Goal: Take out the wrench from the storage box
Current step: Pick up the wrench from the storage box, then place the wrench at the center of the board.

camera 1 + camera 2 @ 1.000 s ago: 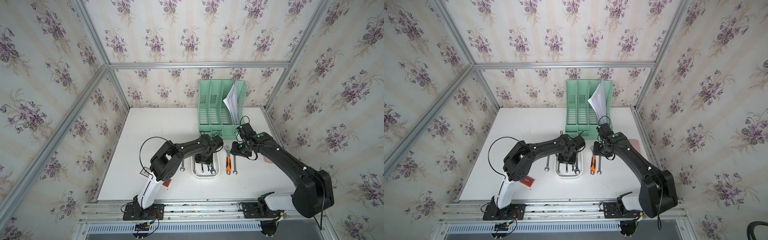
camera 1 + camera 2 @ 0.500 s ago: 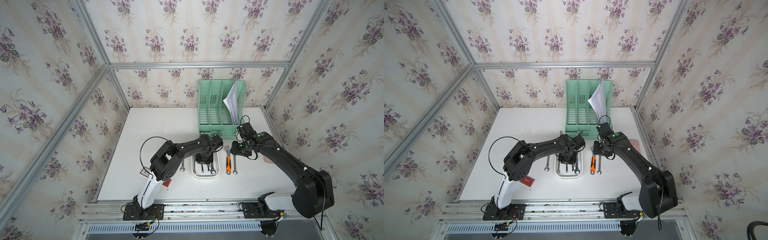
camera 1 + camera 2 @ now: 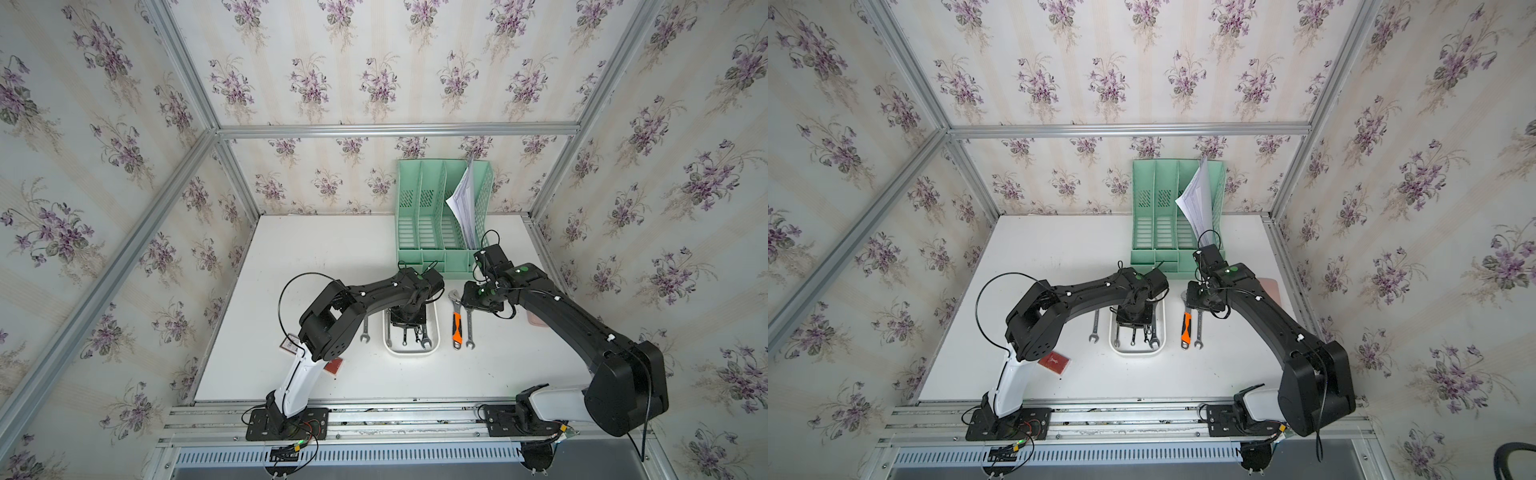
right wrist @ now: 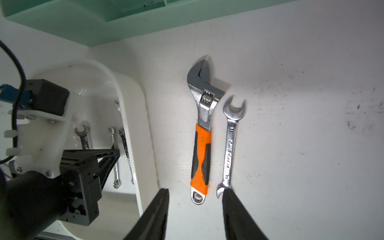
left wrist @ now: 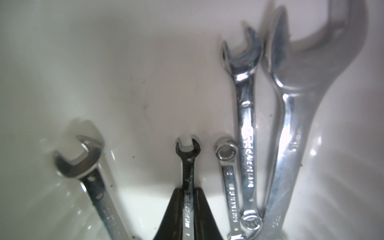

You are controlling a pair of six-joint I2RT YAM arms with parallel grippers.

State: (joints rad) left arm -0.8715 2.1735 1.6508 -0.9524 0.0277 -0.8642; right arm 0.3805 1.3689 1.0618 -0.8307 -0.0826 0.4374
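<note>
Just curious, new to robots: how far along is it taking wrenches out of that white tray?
Looks done so far: three wrenches lie on the table beside the shallow white plastic tray. In hand: the left gripper pinches a small silver wrench inside. Still to do: lifting it; four others lie there.

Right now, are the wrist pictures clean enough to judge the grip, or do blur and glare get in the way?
Left wrist view: soft throughout, glare spots on the storage box floor, the largest wrench blurred, yet the left gripper reads as shut on the small wrench. Right wrist view: sharp, the adjustable wrench crisp, part of the table washed out.
</note>
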